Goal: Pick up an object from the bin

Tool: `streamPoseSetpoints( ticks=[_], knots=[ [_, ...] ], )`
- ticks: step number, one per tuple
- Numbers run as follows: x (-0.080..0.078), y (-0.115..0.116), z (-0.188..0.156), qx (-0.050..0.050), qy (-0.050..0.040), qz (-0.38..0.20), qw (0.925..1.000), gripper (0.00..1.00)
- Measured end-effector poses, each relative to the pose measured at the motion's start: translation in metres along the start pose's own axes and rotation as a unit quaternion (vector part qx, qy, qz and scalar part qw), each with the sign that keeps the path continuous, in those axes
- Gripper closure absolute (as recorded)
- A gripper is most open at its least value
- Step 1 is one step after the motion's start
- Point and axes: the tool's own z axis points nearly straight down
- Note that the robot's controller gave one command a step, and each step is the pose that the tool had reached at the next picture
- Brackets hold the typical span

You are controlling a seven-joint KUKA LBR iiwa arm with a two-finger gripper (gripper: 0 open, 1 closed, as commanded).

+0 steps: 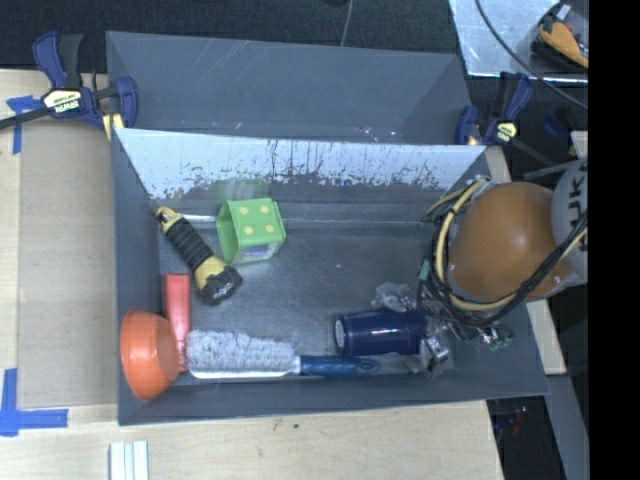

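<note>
I am seeing the tool [428, 340] low in the near right corner of the bin [340, 263], grip state untellable, just beside a dark blue cylinder [380, 333] on its side, which I am judging liable to roll against the brush [245, 354] if nudged.

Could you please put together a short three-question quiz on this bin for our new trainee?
1. True or false: the dark blue can lies right beside the gripper.
2. Which thing lies nearest the green cube? A) the dark blue can B) the black-and-yellow handle C) the brush
3. Fill in: the orange bowl sits in the bin's lower ___ corner in the camera view.

Key: 1 true; 2 B; 3 left.
</note>
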Motion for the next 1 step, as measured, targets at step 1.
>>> streamPoseSetpoints(
  ticks=[1],
  knots=[
    [-0.0589,0.1194,0.0005,0.007,-0.0051,0.002,1.0,1.0]
  ],
)
